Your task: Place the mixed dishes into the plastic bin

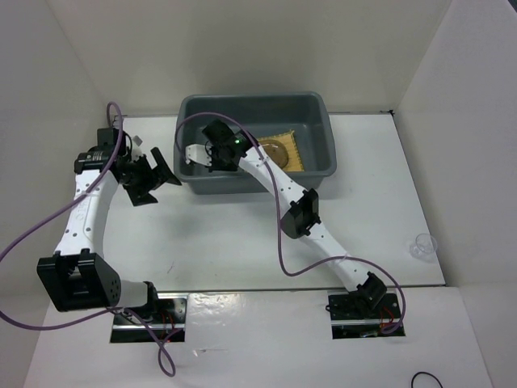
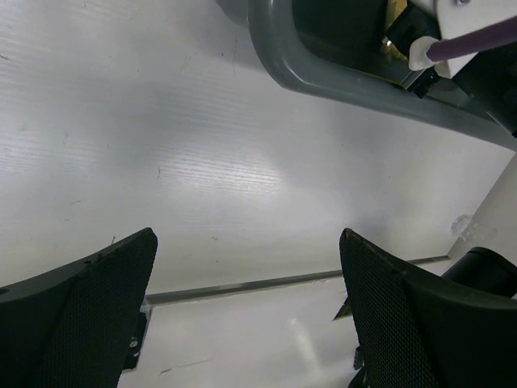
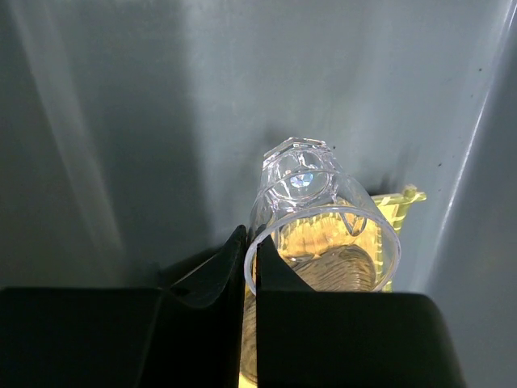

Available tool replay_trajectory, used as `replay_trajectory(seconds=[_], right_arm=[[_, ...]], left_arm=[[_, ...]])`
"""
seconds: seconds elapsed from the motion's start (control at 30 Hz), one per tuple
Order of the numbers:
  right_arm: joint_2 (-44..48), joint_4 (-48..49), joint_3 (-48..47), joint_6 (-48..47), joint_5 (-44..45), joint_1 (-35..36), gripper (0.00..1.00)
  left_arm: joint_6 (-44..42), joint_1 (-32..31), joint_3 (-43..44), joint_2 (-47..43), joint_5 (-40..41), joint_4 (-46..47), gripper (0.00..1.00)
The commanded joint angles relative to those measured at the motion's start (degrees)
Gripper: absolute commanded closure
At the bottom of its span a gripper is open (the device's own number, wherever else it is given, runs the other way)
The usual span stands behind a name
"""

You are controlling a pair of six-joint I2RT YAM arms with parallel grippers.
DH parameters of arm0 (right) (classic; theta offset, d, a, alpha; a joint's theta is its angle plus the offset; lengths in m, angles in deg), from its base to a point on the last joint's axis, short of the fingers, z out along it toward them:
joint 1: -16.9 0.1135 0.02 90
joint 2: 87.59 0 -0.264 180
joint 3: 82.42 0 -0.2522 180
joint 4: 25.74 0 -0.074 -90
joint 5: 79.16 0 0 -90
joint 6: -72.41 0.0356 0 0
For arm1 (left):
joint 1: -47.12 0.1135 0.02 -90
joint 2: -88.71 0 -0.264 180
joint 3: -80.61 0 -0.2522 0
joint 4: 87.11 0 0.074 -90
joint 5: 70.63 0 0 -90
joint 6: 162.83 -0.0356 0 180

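Note:
The plastic bin (image 1: 319, 109) is a dark grey tub at the back of the table. On its floor lies the yellow woven mat (image 1: 289, 149) with a round transparent dish (image 1: 272, 150) on it. My right gripper (image 1: 212, 152) is down inside the bin at its left end. In the right wrist view that gripper (image 3: 250, 242) is shut on the rim of a transparent cup (image 3: 311, 194), tilted in front of the bin wall (image 3: 121, 121) above the mat (image 3: 397, 206). My left gripper (image 1: 153, 179) hangs open and holds nothing, left of the bin. Its fingers (image 2: 249, 238) stand wide over bare table, near the bin rim (image 2: 323, 77).
Another transparent cup (image 1: 423, 246) stands alone near the table's right edge, also faintly visible from the left wrist (image 2: 461, 225). White walls enclose the table on the left, back and right. Purple cables trail from both arms.

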Motion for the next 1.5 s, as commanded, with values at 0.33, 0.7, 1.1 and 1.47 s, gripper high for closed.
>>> replay_trajectory(seconds=[0.33,0.7,1.1,1.47], right_arm=[[0.44,2.3,-2.84,-5.37,-5.38,-4.96,0.74],[10.01,4.32,-2.84,2.27,-8.98,-4.87,0.56],[26.55,-3.83,-2.84,21.42,13.51,-9.43,0.31],[57.82,-3.86,60.24,36.21,9.31,-28.15,0.34]], left_arm=[[5.15,0.73,-3.71,-1.62,0.94,1.88,0.0],[5.77,0.73,-3.63,-4.43,2.08,-0.4,0.0],[6.3,0.73,-6.27,-7.07,-0.9,4.08,0.0],[4.37,0.21,-11.37,-5.68,-6.53,10.23,0.0]])
